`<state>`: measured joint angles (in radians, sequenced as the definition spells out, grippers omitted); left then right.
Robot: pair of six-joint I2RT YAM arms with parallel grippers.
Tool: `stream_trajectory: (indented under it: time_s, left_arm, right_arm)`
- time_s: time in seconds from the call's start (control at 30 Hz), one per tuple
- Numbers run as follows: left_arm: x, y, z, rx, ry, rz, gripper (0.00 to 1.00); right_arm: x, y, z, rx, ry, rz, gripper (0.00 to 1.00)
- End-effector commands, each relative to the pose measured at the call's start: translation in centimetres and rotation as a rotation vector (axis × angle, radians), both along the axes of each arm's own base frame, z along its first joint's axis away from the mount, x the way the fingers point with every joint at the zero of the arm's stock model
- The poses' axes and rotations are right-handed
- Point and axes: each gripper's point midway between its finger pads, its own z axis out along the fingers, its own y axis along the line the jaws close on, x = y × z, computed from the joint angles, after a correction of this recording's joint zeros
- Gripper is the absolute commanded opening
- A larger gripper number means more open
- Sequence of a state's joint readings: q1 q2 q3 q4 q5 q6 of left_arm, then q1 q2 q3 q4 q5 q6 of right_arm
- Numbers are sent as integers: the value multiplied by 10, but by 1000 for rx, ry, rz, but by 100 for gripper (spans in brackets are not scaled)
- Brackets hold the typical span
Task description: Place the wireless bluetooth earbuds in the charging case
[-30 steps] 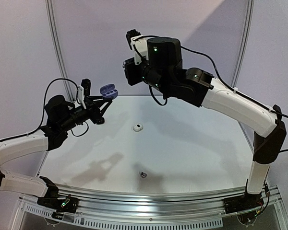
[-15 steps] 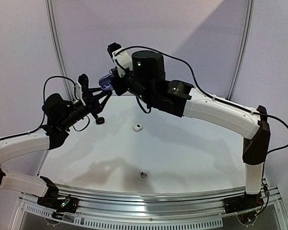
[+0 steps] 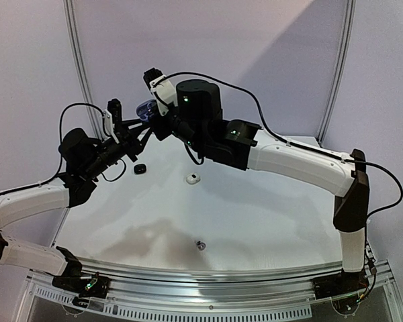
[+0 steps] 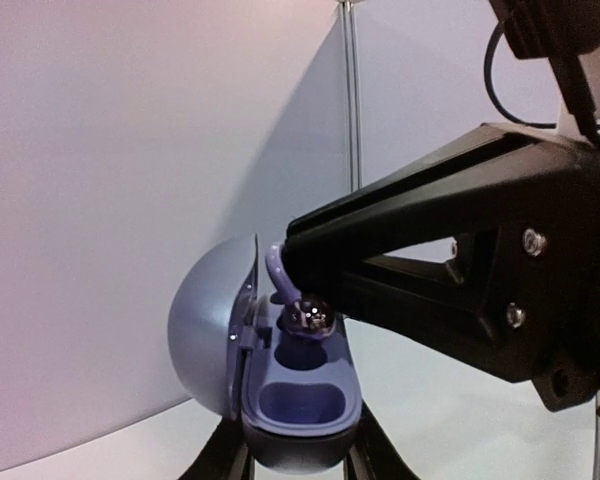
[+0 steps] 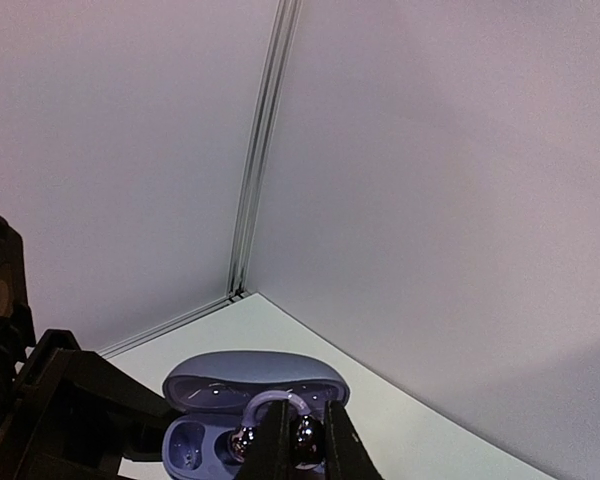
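Earbud half hidden inside right gripper (case bottom cropped).

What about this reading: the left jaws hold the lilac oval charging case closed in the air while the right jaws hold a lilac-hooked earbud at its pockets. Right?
Not closed. The left wrist view shows the lilac oval charging case open, lid swung back; the rest holds.

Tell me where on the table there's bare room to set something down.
Widest bare stretch: the right half of the table, from the white piece to the right edge. Also near-left, left of the silvery earbud. Crowded: far left, where left gripper and right gripper meet at the charging case, by the black piece.
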<state>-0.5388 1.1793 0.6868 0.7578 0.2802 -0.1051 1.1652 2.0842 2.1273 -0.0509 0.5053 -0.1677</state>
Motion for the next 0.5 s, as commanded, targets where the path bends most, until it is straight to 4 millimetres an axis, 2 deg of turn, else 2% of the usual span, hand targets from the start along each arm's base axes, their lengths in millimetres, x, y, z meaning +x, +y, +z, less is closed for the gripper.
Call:
stream_trajectory:
  time_s: [0.0, 0.23, 0.47]
  left_arm:
    - [-3, -2, 17, -34, -23, -11, 0]
    - [-4, -1, 18, -41, -24, -13, 0]
    - [-8, -2, 23, -46, -48, -30, 0]
  right_arm:
    - [3, -1, -3, -8, -16, -40, 1]
    - [4, -5, -1, -10, -24, -57, 1]
    - [3, -2, -8, -50, -36, -49, 1]
